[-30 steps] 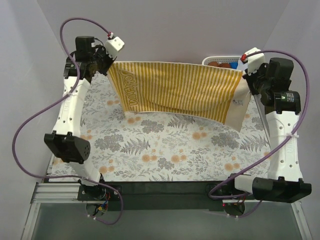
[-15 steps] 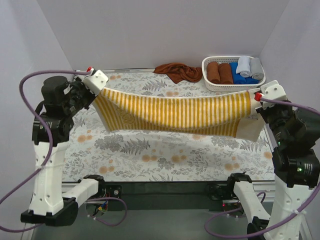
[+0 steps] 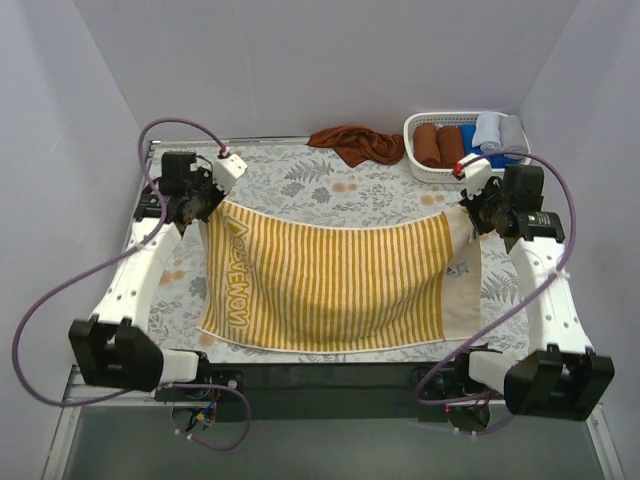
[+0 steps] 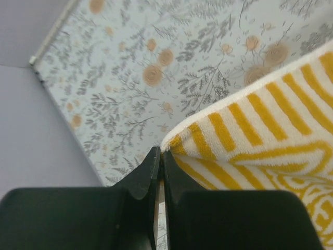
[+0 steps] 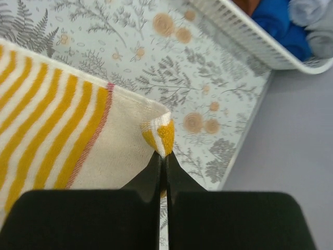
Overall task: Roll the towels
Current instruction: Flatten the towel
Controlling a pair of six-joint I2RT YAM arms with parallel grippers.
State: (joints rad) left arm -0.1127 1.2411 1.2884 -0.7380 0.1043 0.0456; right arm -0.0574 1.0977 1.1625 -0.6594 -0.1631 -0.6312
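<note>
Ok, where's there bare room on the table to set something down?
Bare: the back strip of table between the striped towel and the brown towel. Crowded: the front, under the striped towel, and the basket corner.

Robot lab test cell. Plain pale walls box in three sides of a small table with a floral-print top. Two white arms, left arm and right arm, sit at the near edge by a black strip on an aluminium extrusion frame. Loose purple cables loop off each arm. The domestic items read as props: striped towel, white basket of rolled cloths.
</note>
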